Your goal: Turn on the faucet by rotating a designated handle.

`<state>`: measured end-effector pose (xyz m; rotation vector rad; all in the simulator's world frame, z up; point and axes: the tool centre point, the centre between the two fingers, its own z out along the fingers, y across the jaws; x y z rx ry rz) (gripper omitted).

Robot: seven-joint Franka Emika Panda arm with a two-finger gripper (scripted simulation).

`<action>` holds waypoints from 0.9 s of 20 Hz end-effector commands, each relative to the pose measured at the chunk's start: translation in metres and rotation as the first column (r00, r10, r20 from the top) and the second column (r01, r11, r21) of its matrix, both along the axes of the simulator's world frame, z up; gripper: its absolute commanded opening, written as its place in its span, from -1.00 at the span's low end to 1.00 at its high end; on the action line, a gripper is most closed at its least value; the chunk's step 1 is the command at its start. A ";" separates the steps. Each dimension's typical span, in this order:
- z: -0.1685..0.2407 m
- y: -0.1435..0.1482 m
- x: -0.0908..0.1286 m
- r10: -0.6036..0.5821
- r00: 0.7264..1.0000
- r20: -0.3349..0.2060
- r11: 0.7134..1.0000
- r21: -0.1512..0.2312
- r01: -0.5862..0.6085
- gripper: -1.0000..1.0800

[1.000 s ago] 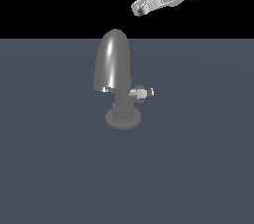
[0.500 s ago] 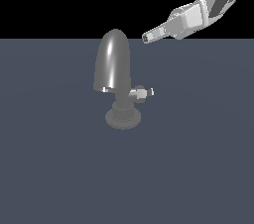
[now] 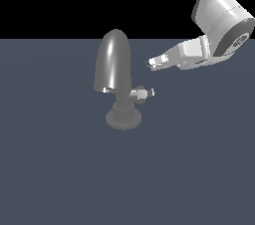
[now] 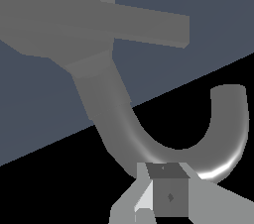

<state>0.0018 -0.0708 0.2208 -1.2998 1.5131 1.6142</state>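
Seen from the outside camera, the faucet [image 3: 115, 77] stands a little toward the exterior view's left of centre on a plain dark grey surface [image 3: 60, 179], with its tall rounded spout rising above a ribbed neck and a round flat base. Just beside the neck, on the exterior view's right, the small handle [image 3: 142, 93] sticks out sideways, ending in a bright white tip. Further to the exterior view's right and higher up, the gripper [image 3: 153, 63] hangs in the air, pointing toward the spout, apart from the handle and touching nothing. Its fingers look drawn close together with nothing between them, though I cannot tell for sure. Behind it the pale arm [image 3: 219, 15] climbs out of the picture. To do this step well, I judge the gripper should drop lower, beside the stub rather than the spout, then push it round.
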 end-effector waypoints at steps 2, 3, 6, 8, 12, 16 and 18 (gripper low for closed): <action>-0.021 -0.001 -0.005 -0.067 0.995 -0.073 0.997 0.034 0.070 -1.00; -0.025 -0.001 -0.006 -0.081 0.993 -0.090 0.996 0.041 0.085 -1.00; -0.036 -0.001 -0.010 -0.114 0.985 -0.128 0.991 0.056 0.122 -1.00; -0.040 0.000 -0.011 -0.128 0.981 -0.145 0.988 0.062 0.138 -1.00; -0.045 0.000 -0.013 -0.142 0.977 -0.162 0.986 0.068 0.155 -1.00; -0.045 0.000 -0.013 -0.142 0.976 -0.162 0.985 0.069 0.155 -1.00; -0.048 0.000 -0.017 -0.142 0.977 -0.162 0.986 0.068 0.155 -1.00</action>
